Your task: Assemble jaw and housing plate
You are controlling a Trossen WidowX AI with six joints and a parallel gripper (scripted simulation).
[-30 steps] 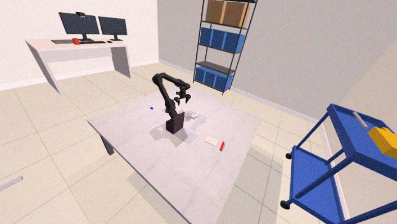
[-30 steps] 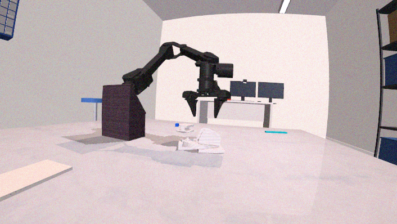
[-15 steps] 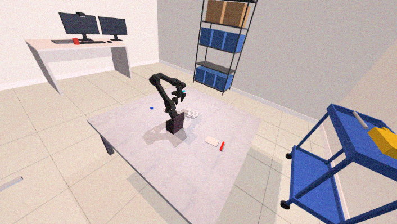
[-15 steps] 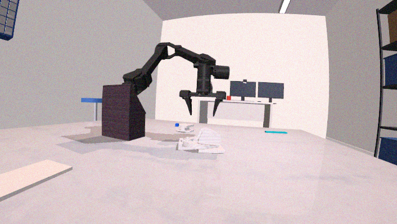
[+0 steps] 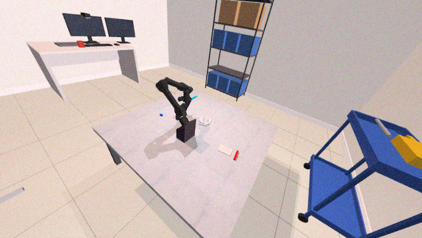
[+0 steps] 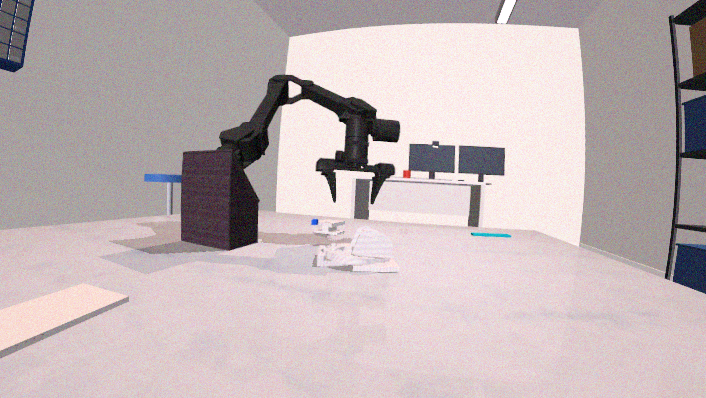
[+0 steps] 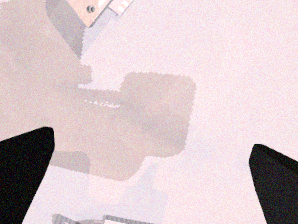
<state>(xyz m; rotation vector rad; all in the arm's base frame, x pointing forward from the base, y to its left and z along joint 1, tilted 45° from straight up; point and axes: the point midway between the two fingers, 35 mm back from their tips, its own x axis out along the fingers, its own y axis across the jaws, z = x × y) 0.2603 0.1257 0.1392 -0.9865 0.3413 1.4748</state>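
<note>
The white gear-and-jaw assembly (image 5: 205, 121) (image 6: 372, 244) sits on the table on its flat base, with a broad ribbed jaw shape rising from it. Whether the teeth mesh cannot be told. A smaller white layered part (image 6: 330, 226) lies behind it; which piece it is, I cannot tell. My gripper (image 6: 353, 202) (image 7: 153, 147) is open and empty, fingers pointing down, well above the table. In the wrist view, a pale plate corner with a hole (image 7: 82, 7) shows at the top and a grey-edged white part (image 7: 127, 220) is cut off at the bottom. The arm hides the gripper's fingertips in the top view.
A pale flat panel (image 5: 225, 150) (image 6: 65, 307) and a red bar (image 5: 236, 155) lie on the base's near side. A blue cube (image 5: 161, 115) (image 6: 314, 222) and a cyan bar (image 5: 194, 97) (image 6: 491, 235) lie farther back. The dark arm base (image 5: 186, 131) (image 6: 206, 200) stands beside the assembly.
</note>
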